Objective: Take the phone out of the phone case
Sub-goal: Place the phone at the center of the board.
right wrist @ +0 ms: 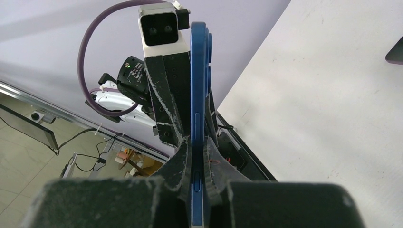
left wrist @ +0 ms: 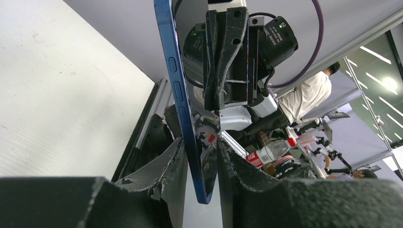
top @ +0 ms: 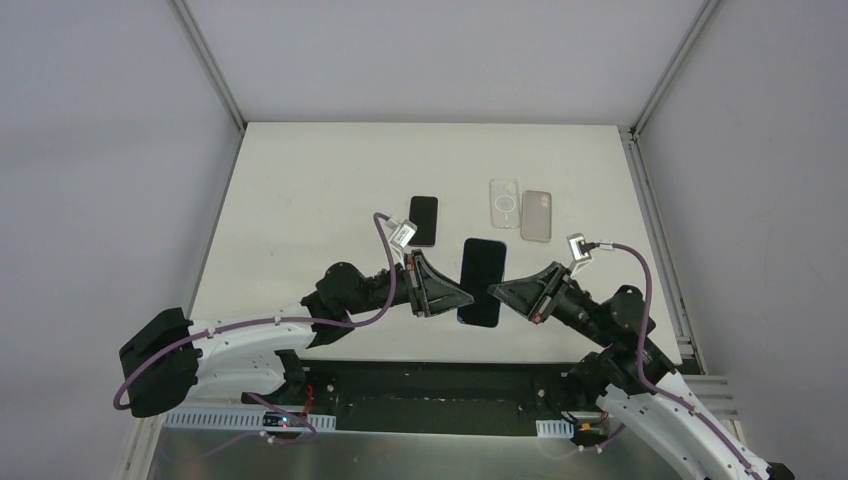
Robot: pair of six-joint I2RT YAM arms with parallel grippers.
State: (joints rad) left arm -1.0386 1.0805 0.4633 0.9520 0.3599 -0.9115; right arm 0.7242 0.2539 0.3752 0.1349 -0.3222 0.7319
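Right claw (right wrist: 196,159) tight on blue phone (right wrist: 197,95), left claw (left wrist: 200,152) astride its opposite edge (actual contact unclear).

The white-and-black left arm (top: 250,340) and its twin right arm (top: 655,395) reach inward, elbows out, wrists level; their tips nearly meet. The left black two-finger pincer (top: 463,297) is closing around one long edge of a blue-rimmed phone (top: 481,281); the right black pincer (top: 497,291) clamps the opposite edge.
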